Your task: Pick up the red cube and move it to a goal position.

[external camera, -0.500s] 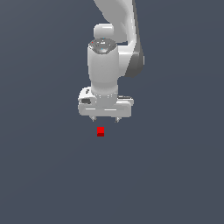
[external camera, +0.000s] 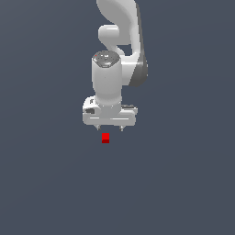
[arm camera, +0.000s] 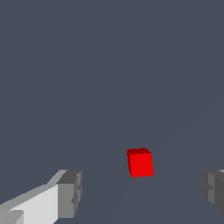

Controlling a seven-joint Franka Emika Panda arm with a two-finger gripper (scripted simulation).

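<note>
Gripper [external camera: 109, 129] apparently nearer red cube [external camera: 105, 137]

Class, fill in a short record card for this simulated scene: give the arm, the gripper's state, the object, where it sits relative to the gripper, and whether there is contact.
arm: one white Panda arm, pointing down
gripper: gripper open, fingers spread wide apart
object: red cube, small, darker shaded side
surface: plain dark grey floor
cube position: in the wrist view, between the two fingers; in the exterior view, just below the fingertips
contact: none; cube not yet grasped
task step: pick-up not yet done
</note>
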